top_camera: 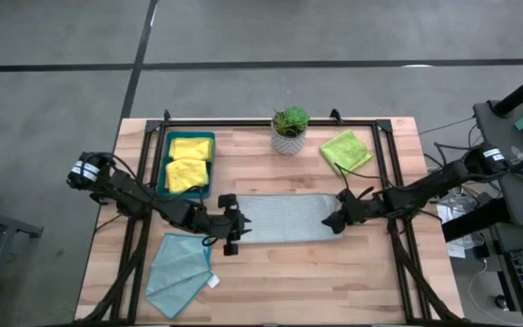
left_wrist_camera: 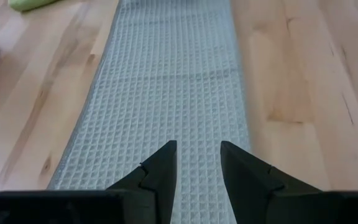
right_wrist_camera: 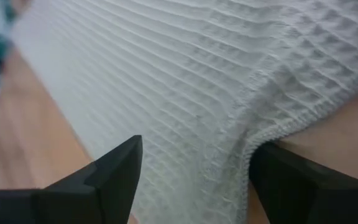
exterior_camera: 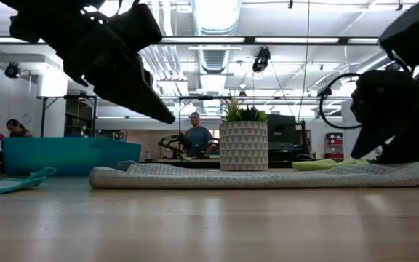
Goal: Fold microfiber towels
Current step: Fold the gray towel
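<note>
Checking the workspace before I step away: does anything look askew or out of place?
Only the teal towel: it lies crumpled and skewed near the table's front left corner. The grey towel lies flat, folded into a strip, and two yellow towels sit in the tray.

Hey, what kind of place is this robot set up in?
Probably an open lab or workshop, not a home. Past the wooden table, exposed ceiling ducts run overhead, a person sits at a workbench with equipment behind, and the floor is bare concrete.
</note>
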